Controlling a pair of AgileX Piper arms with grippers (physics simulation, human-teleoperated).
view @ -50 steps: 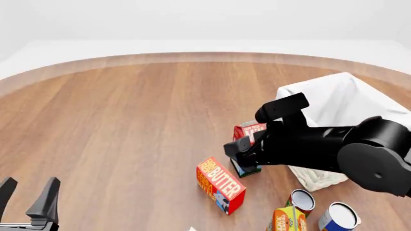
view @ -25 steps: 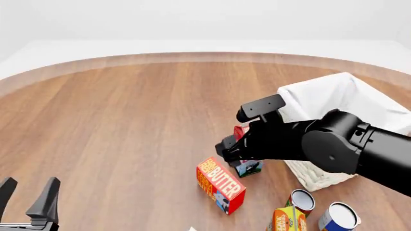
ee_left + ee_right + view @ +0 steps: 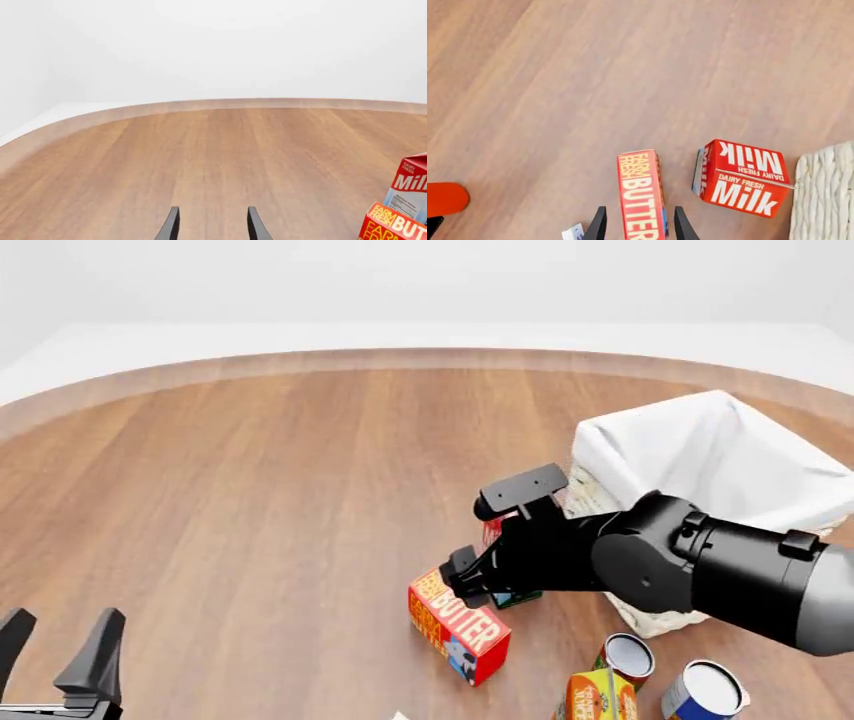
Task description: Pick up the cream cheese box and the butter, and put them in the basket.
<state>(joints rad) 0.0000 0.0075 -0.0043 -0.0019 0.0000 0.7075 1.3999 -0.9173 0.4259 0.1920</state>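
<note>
Right end effector (image 3: pixel 636 224) open astride butter (image 3: pixel 642 197)

Simulated test bench, not a lived-in room.

A rounded wooden table (image 3: pixel 267 500) stands before blank white walls (image 3: pixel 213 45), all flat and evenly lit like a render. Groceries supply the only household note: a butter carton (image 3: pixel 458 626), a milk carton (image 3: pixel 746 178), tins (image 3: pixel 626 656) and a white wicker basket (image 3: pixel 714 455).

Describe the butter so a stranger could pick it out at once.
Find the big white basket at the table's right. Just left of its near corner a tall red milk carton stands; the butter lies beside that, a low red-orange box lettered "BUTTER", between the right gripper fingers.
</note>
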